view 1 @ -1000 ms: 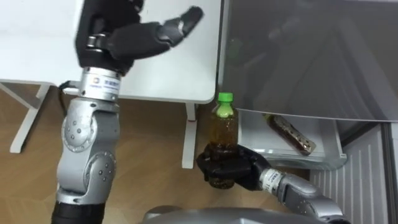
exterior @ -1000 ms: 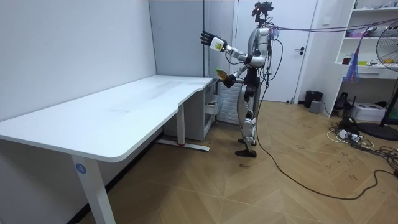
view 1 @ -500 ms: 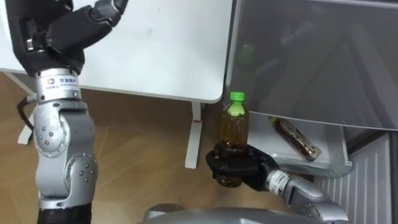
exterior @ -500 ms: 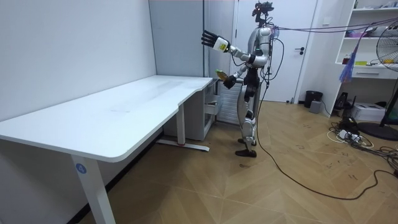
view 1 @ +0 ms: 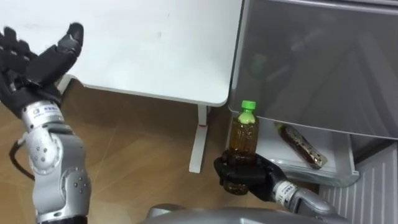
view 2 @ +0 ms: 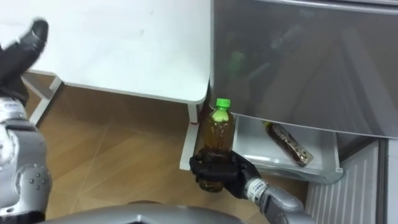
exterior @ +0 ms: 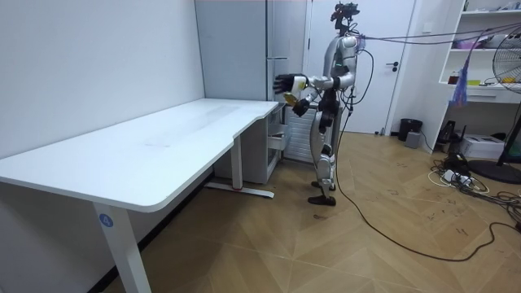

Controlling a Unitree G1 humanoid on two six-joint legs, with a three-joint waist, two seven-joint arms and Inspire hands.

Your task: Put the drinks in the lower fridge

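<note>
Bottle (view 1: 244, 134) of brown drink, green-capped, is gripped upright by right hand (view 1: 245, 177) beside open fridge drawer (view 1: 343, 167), where second bottle (view 1: 301, 146) is seen lying flat; left hand (view 1: 34, 65) is held open, empty.

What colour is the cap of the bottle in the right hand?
Green; the cap of the bottle in the right hand shows best in the left eye view.

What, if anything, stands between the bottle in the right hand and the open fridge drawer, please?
Nothing visible does: the right hand holds the green-capped bottle upright just left of the open drawer, where another bottle lies inside.
</note>
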